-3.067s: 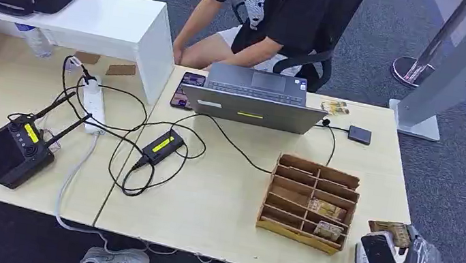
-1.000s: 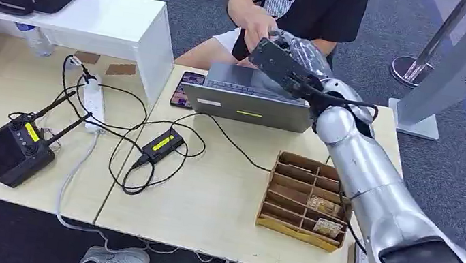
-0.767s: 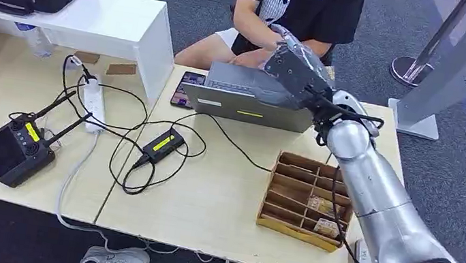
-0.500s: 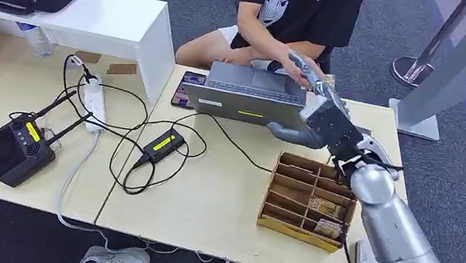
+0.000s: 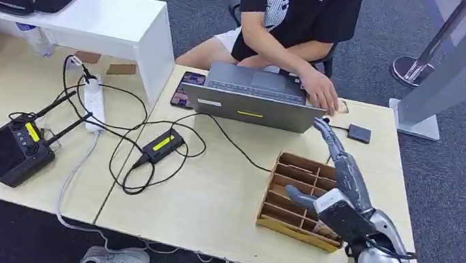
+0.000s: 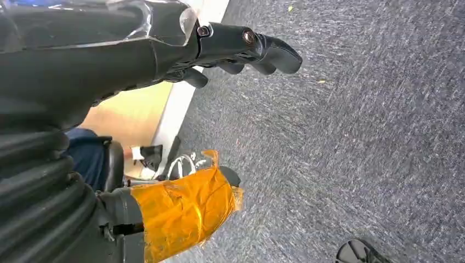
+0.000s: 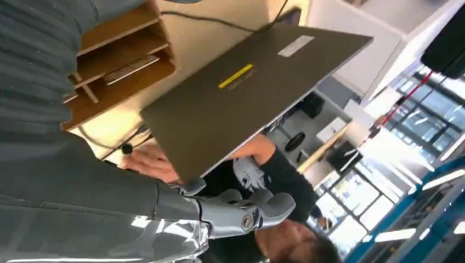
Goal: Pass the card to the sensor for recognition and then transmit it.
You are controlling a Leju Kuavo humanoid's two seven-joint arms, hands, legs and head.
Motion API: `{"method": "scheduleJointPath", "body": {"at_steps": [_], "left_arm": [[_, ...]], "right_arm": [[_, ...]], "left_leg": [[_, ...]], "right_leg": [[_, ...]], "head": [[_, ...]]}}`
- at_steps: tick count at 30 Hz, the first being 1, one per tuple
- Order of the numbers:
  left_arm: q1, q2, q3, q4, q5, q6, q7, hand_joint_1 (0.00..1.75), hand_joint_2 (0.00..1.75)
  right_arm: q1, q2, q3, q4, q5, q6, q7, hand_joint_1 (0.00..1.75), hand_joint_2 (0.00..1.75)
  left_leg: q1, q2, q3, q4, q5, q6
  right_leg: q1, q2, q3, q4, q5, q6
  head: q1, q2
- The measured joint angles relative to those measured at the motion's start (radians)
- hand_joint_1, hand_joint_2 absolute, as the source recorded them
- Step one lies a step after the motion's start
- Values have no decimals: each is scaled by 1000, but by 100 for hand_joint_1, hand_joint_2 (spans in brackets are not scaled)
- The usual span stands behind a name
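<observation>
Organizer (image 5: 292, 181): open wooden tray with divided slots, on the table (image 5: 221, 198) in front of the laptop (image 5: 251, 106), toward the table's right side. Most slots in sight hold nothing. In the right wrist view, one slot of the organizer (image 7: 126, 33) holds a thin flat card (image 7: 125, 68) lying along the slot. The right hand hides the slots on the organizer's right side in the head view, so their contents cannot be told.

Right hand (image 5: 339, 188): above the organizer's near right corner, not touching it. The fingers are stretched out and apart, pointing toward the laptop. The thumb sticks out sideways over the slots. Nothing is in the hand. The right wrist view agrees: the right hand (image 7: 219, 213) is empty, with the laptop lid (image 7: 247, 93) beyond it.

Task card (image 5: 342, 107): a small tan end shows on the table at the laptop's right rear corner, touching the person's hand (image 5: 317, 88) and partly under it. The end in sight points toward the table's right edge. The long axis seems to run along the far edge, but too little shows to be sure.

Sensor (image 5: 359, 133): a small black box lying flat on the table, near the card end and apart from it. A thin cable runs from it toward the laptop.

Left hand (image 6: 164, 49): hangs over grey carpet with the fingers (image 6: 263, 52) loosely bent and nothing in them.
</observation>
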State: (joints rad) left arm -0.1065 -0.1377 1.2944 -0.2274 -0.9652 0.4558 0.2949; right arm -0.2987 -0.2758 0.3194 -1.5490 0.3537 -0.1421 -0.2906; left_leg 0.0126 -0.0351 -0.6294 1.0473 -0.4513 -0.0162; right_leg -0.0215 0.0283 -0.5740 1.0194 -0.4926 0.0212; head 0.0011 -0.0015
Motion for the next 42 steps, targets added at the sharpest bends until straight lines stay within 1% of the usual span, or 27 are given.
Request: {"method": "scheduleJointPath", "body": {"at_steps": [3, 5, 7, 11, 12, 18, 22, 29, 30, 33, 36, 39, 42], "left_arm": [[1, -2, 2, 0, 3, 3, 7, 0, 175], [0, -2, 2, 0, 3, 3, 10, 0, 175], [0, -2, 2, 0, 2, 3, 16, 0, 175], [0, -3, 2, 0, 2, 2, 25, 0, 175], [0, -3, 2, 0, 2, 2, 26, 0, 175], [0, -3, 1, 0, -2, 2, 30, 0, 175], [-1, -3, 0, 0, -4, -1, 31, 0, 175], [-1, -3, -2, 0, -6, -1, 31, 0, 175], [-1, -3, -3, 0, -6, -2, 33, 0, 175], [-1, -3, -4, 0, -9, -3, 37, 0, 175], [-1, -3, -7, 0, -11, -3, 37, 0, 175], [-1, -3, -8, 0, -11, -3, 38, 0, 175], [-1, -3, -8, 0, -11, -4, 39, 0, 175]], "right_arm": [[81, 0, -16, -33, 110, -75, -6, 0, 175], [124, 0, -18, -44, 190, -119, 11, 0, 175], [152, 1, -20, -44, 302, -180, 51, 0, 175], [174, 13, -20, -29, 563, -316, 161, 0, 175], [175, 17, -19, -23, 610, -339, 181, 0, 175], [171, 38, -16, 27, 787, -415, 275, 0, 175], [157, 52, -14, 67, 900, -445, 333, 0, 175], [132, 71, -13, 127, 943, -450, 366, 0, 175], [129, 74, -13, 135, 965, -455, 381, 0, 175], [117, 81, -14, 165, 1070, -469, 452, 0, 175], [107, 85, -18, 192, 1122, -477, 488, 0, 175], [102, 90, -27, 213, 1144, -482, 507, 0, 175], [100, 92, -32, 225, 1149, -484, 512, 0, 175]], "left_leg": [[0, -1, 0, 0, 0, 0], [0, 0, 0, 0, -1, 1], [0, 0, 0, 0, -1, 0], [0, 1, 0, 0, -1, 0], [0, 1, 0, 0, -1, 0], [0, 0, 0, 0, -1, 0], [0, 0, 0, 0, -1, 0], [0, 0, 0, 0, -1, 0], [0, 0, 0, 0, -1, 0], [0, 0, 0, 0, -1, 0], [0, 0, 0, 0, -1, 0], [0, 0, 0, 0, -1, 0], [0, 0, 0, 0, -1, 0]], "right_leg": [[0, -1, 1, 0, 0, 0], [0, -1, 1, 0, -1, -1], [0, -1, 0, 0, -1, 0], [0, -1, 0, 0, -1, 0], [0, -1, 0, 0, -1, -1], [0, 0, 1, 0, -1, -1], [0, 0, 1, 0, -1, -1], [0, 0, 1, 0, -1, -1], [0, 0, 1, 0, -1, -1], [0, 0, 1, 0, -1, -1], [0, 0, 1, 0, -1, -1], [0, -1, 1, 0, -1, -1], [0, 0, 1, 0, -1, -1]], "head": [[0, 0], [0, 0], [0, 0], [0, 0], [0, 0], [0, 0], [0, 0], [0, 0], [0, 0], [0, 0], [0, 0], [0, 0], [0, 0]]}}
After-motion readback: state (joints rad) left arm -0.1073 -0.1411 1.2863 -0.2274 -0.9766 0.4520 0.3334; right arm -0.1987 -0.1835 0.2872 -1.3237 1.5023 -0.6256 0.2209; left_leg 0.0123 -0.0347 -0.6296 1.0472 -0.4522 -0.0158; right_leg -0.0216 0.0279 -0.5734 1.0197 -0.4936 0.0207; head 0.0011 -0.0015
